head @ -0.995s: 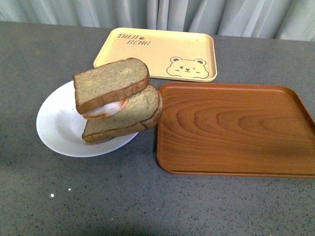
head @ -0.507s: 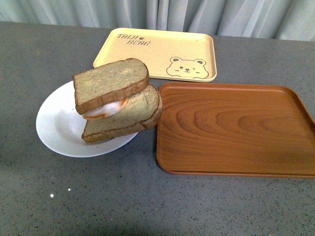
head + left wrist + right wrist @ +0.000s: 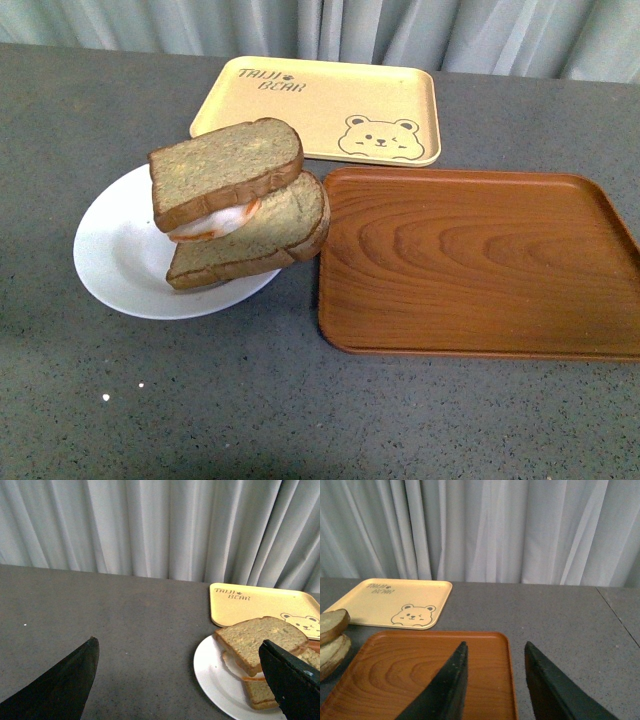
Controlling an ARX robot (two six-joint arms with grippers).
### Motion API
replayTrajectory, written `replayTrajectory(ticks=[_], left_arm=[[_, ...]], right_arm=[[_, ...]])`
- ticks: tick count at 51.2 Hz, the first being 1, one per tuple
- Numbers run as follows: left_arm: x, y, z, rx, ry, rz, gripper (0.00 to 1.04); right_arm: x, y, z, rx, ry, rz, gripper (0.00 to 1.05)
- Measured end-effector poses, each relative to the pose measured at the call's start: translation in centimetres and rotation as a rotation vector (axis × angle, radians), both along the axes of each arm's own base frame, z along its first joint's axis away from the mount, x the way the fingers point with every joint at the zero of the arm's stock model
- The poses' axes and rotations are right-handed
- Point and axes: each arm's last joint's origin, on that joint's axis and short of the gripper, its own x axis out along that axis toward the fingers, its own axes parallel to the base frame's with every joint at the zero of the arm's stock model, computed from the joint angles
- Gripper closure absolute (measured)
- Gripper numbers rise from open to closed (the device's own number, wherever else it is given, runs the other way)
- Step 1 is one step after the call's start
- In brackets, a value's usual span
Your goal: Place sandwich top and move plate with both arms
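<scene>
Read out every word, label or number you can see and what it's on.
"TAIJI BEAR", brown print in two lines beside a paw mark, in one corner of the pale yellow bear-print tray; first word slightly soft.
No other text: the white plate, sandwich top and brown wooden tray show none.

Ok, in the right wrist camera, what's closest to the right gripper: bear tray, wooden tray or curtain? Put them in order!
From the right gripper:
1. The brown wooden tray, right by it.
2. The yellow bear-print tray, beyond the wooden one.
3. The grey curtain, at the very back.
</scene>
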Motion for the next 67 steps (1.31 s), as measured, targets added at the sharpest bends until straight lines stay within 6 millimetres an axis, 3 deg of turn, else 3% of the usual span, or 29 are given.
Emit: replayTrajectory(ticks=[6,18,26,37,50,67], left_arm=[[0.8,-0.4,0.5,-0.293,0.36,-0.238,0.09],[6.0,-1.1,1.9,-0.494,0.451,-0.243,0.09],[9.7,-1.0,0.4,-0.59,0.488,-0.195,0.09],[13.7,-0.8,-3.8,-0.73,0.553,-0.098,0.09],[15.7,-0.8,-7.7,-0.807,0.619,0.004,0.09],[17.2,-1.5,-11.2,-0.893,0.663,0.081,0.09]], right_arm=[[0.0,0.0,0.0,0.0,0.0,0.002,0.42],[0.0,0.0,0.0,0.0,0.0,0.002,0.08],[0.0,0.0,0.0,0.0,0.0,0.002,0.09],[0.0,0.0,0.0,0.0,0.0,0.002,0.09],[0.0,0.0,0.0,0.0,0.0,0.002,0.09],[0.0,0.0,0.0,0.0,0.0,0.002,0.09]])
